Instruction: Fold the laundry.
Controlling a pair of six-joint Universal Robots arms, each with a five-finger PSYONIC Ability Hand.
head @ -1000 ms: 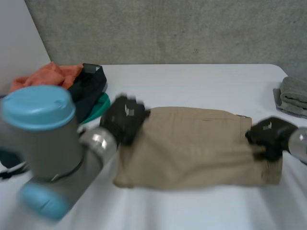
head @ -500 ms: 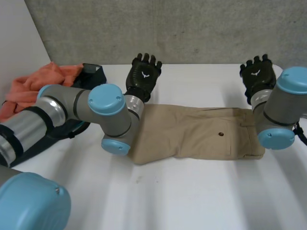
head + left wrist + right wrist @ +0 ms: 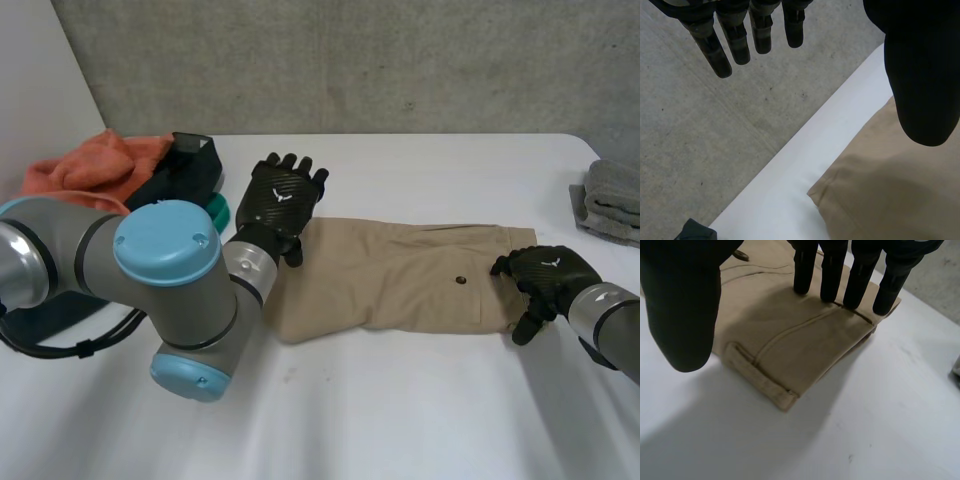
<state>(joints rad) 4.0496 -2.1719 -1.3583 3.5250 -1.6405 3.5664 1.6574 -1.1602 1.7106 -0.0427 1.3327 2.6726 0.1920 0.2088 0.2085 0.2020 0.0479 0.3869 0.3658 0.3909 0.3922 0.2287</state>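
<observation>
Folded khaki trousers (image 3: pixel 400 285) are lying mid-frame on the white table (image 3: pixel 400 420), with the left hand (image 3: pixel 280 200) hovering open above their left end and the right hand (image 3: pixel 545 275) reaching straight, ungrasping fingers over the waistband corner at right, where, by my judgement, a dragging fingertip could be pulling the layers askew.
</observation>
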